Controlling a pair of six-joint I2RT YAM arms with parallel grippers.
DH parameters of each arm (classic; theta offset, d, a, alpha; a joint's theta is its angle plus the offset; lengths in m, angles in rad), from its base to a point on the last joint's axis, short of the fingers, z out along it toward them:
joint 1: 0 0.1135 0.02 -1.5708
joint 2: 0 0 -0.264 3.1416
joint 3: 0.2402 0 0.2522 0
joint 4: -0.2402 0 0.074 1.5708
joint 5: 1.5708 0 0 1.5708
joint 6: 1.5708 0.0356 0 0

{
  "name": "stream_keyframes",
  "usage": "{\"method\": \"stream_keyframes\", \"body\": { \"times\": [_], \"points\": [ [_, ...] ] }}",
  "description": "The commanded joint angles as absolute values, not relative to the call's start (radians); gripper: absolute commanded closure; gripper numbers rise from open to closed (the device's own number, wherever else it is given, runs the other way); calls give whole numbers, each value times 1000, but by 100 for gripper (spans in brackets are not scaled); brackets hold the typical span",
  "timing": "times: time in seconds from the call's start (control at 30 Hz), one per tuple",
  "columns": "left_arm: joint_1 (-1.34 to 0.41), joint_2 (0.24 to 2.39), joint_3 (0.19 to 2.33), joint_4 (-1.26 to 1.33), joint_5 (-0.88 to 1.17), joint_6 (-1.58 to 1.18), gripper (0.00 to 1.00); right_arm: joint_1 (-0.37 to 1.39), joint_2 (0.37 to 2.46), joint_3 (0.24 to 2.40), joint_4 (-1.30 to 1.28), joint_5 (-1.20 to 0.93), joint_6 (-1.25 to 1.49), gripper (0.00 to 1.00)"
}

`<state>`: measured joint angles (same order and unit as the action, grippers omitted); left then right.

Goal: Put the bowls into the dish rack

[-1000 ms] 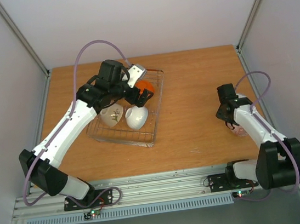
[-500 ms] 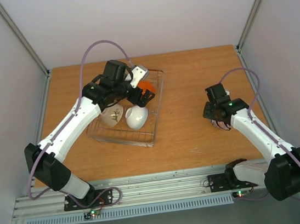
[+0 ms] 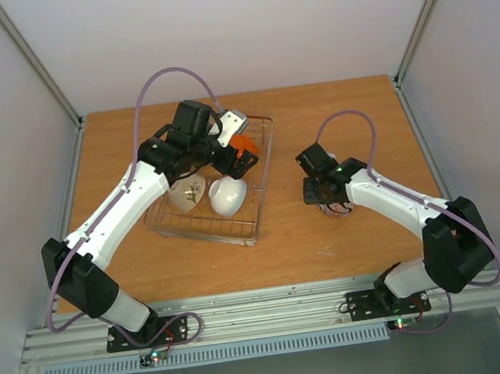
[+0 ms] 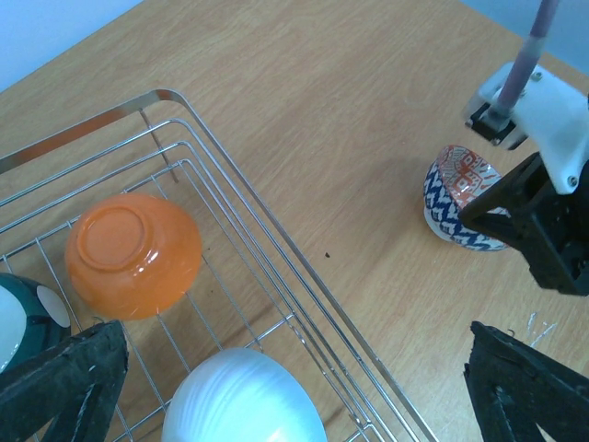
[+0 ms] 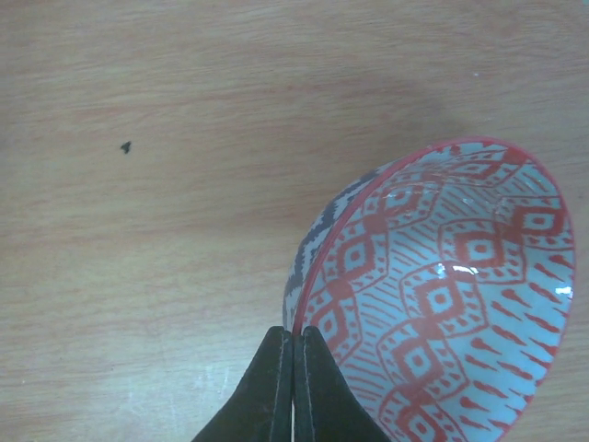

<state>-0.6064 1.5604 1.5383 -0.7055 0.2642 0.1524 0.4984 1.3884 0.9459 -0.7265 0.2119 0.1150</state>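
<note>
- Reading the overhead view first, I see the wooden table (image 3: 341, 110) carrying everything. The dish rack (image 3: 222, 230) sits on its left half, set at a slant.
- The left arm (image 3: 115, 209) reaches over the rack. The right arm (image 3: 390, 201) stretches toward the middle of the table, to the right of the rack and apart from it.
- I count four bowls in the rack. An orange bowl (image 4: 133, 253) has its base turned to the left wrist camera. A white bowl (image 4: 244, 401) is tipped over just beside it. A sprig bowl (image 3: 186, 193) lies to the left of the white one. A teal-banded bowl (image 4: 23, 313) is cut off at the frame edge.
- The left gripper (image 4: 294, 345) has its fingers spread wide with nothing between them, and it hangs above the orange and white bowls.
- The patterned bowl (image 5: 442, 304) is outside the rack, over bare wood to its right. It has a dark-blue zigzag outside and red diamonds inside, and it is tilted. I cannot tell whether its base touches the table.
- The right gripper (image 5: 294, 341) has its fingers pressed together with that bowl's rim pinched between them.
- There is a dark speck (image 5: 126, 146) on the wood, near the patterned bowl.
</note>
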Motion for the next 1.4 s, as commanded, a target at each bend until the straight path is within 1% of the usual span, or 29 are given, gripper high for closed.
{"method": "stream_keyframes", "body": {
  "times": [0.0, 0.33, 0.57, 0.6, 0.8, 0.9, 1.03, 1.23, 1.3, 1.37],
  "points": [
    [-607, 1560, 1532, -661, 270, 143, 1, 562, 1418, 995, -682, 261, 147, 99],
    [-607, 1564, 1525, -656, 275, 141, 1, 621, 1439, 1001, -679, 298, 167, 99],
    [-607, 1568, 1523, -655, 275, 140, 1, 644, 1449, 1005, -649, 242, 157, 99],
    [-607, 1569, 1524, -654, 275, 140, 1, 650, 1452, 1004, -640, 233, 155, 97],
    [-607, 1570, 1521, -655, 274, 141, 1, 658, 1445, 1002, -609, 184, 133, 72],
    [-607, 1573, 1519, -653, 275, 141, 1, 659, 1429, 1000, -609, 180, 125, 62],
    [-607, 1578, 1519, -654, 276, 141, 1, 659, 1370, 986, -636, 246, 137, 60],
    [-607, 1577, 1519, -654, 281, 140, 1, 646, 1315, 1006, -871, 498, 201, 56],
    [-607, 1578, 1518, -653, 283, 140, 1, 613, 1314, 983, -892, 498, 215, 56],
    [-607, 1580, 1517, -654, 285, 138, 1, 583, 1310, 941, -857, 456, 211, 56]
  ]
}}
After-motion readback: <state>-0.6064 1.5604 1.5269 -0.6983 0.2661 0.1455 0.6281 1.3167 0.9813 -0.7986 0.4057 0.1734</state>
